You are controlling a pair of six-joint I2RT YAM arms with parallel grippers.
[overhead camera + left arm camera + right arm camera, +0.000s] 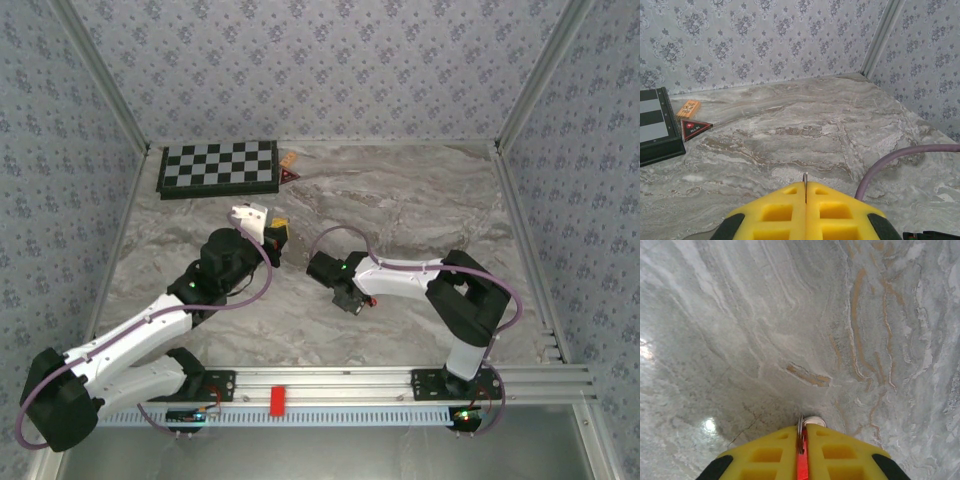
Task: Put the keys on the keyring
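The key (801, 461) is sitting pinched between the yellow fingers (837, 452) of the right gripper (803, 429). Its red head is showing as a strip in the seam, and a bit of silvery metal is poking out past the tips. Those fingers are pressing in narrow on it, just above the marbled counter (790, 315). Seen from above, the right gripper (352, 298) is hanging on the arms' side of the chessboard (218, 168), well apart from it and off to its right.

The left gripper (805, 186) is standing nearer the chessboard, just off its right front corner. Its fingers (777, 212) are pressing flat together, with what looks like the keyring (805, 176) caught between them. Only a thin grey sliver of it is sticking up from the seam, so I cannot tell its shape.

Beside the chessboard's right end, a small orange block (688, 108) and a red triangle (695, 127) are lying close together on the counter. A red block (277, 399) is sitting on the rail by the arms' bases, far from the chessboard.
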